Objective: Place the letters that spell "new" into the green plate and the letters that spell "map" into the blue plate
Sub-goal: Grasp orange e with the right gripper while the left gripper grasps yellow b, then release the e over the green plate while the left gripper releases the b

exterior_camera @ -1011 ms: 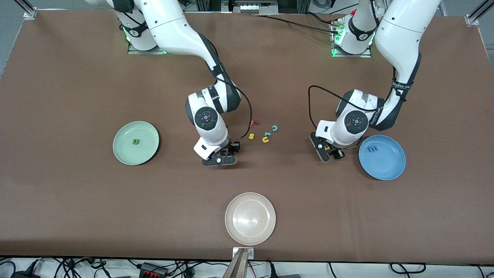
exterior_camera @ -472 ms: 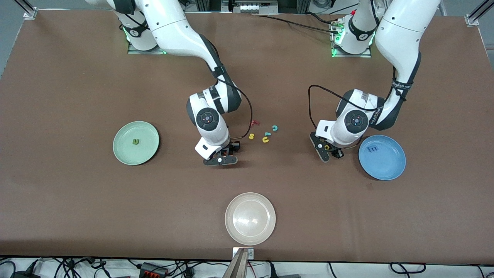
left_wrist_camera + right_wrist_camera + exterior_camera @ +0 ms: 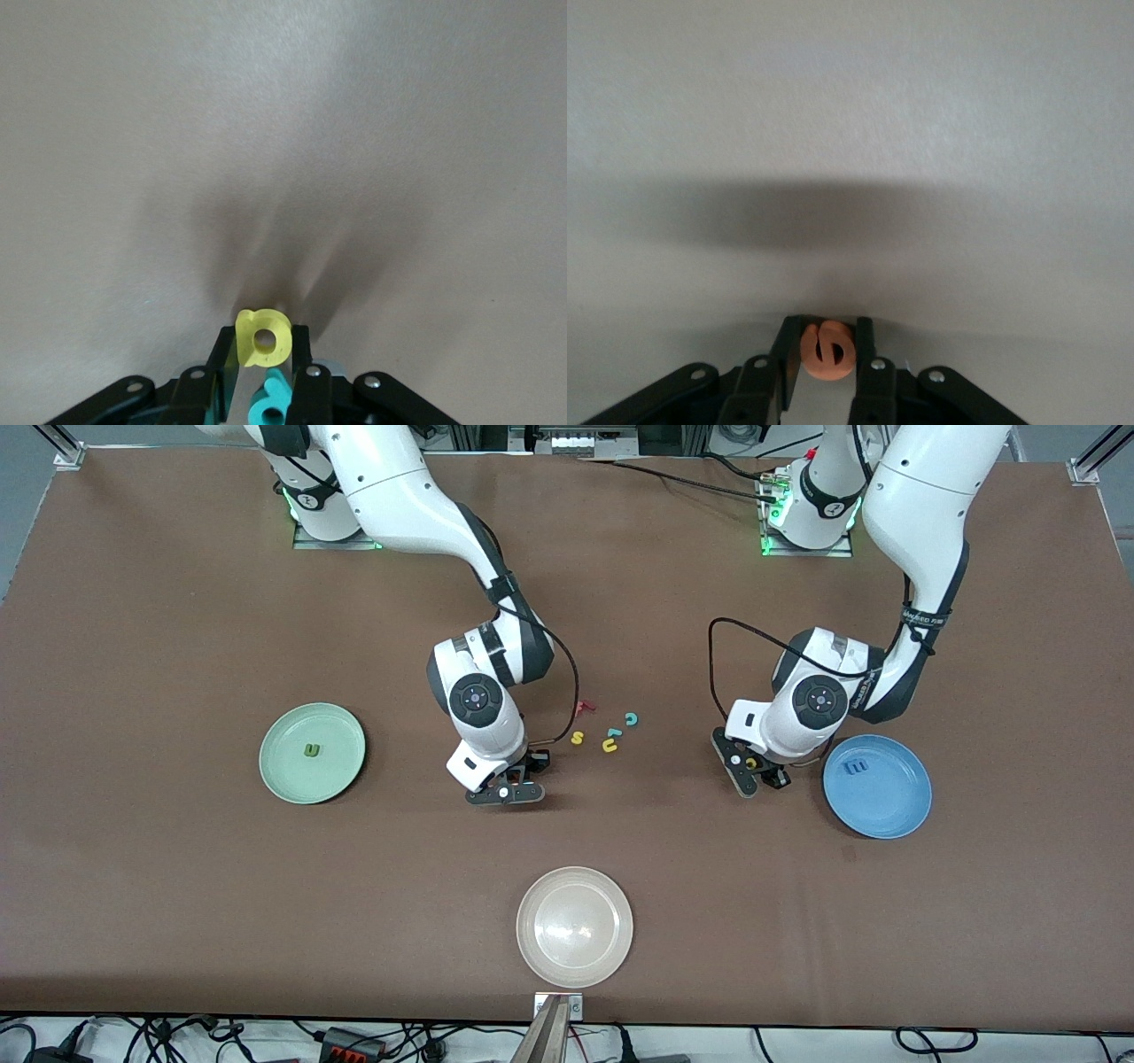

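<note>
The left pincer (image 3: 753,772), low over the table (image 3: 177,886) just beside the blue plate (image 3: 895,810), is clamped on the yellow a (image 3: 263,337), with a teal letter (image 3: 268,405) also showing between its fingers in the left wrist view. The right pincer (image 3: 512,778), low over the middle of the table between the green plate (image 3: 288,779) and the loose letters, pinches the orange e (image 3: 827,351). The green n (image 3: 311,750) lies in the green plate and the blue m (image 3: 856,766) in the blue plate, while the red f (image 3: 582,708), yellow s (image 3: 577,737), yellow u (image 3: 609,746) and teal c (image 3: 631,719) lie mid-table, and a cream-white plate (image 3: 540,957) sits by the table edge nearest the front camera.
</note>
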